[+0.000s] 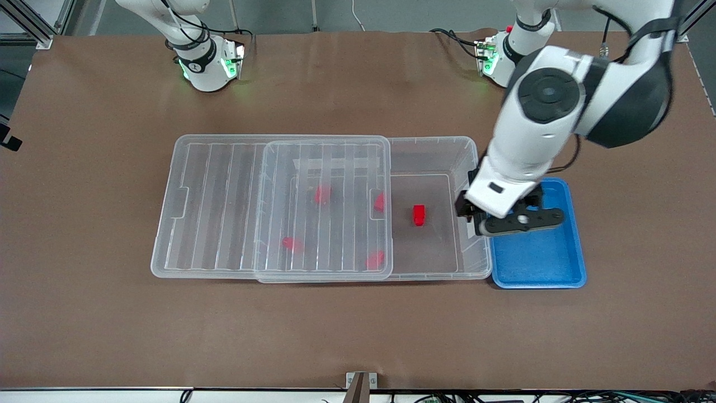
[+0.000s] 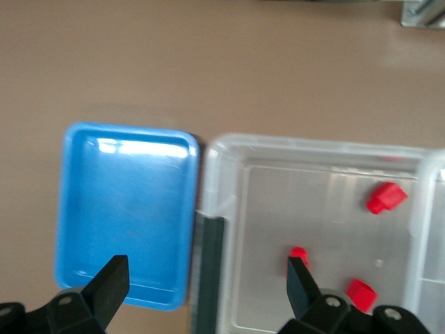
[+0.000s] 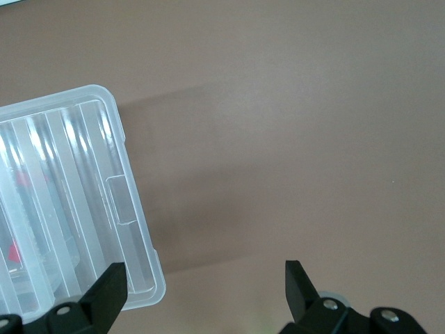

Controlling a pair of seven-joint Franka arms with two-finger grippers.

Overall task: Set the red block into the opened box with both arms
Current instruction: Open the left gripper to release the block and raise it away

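Hovering over the box (image 1: pixel 467 154) rim, left pincer (image 2: pixel 207 277) gapes wide, empty — right pincer (image 3: pixel 205 278) likewise.

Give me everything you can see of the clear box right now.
The box is a large shallow bin of clear plastic, resting flat on the brown table. Its ribbed clear lid is slid toward the right arm's end, uncovering the part beside the blue tray. A dark latch bar runs along that short side. Several red blocks lie inside, one in the uncovered part.
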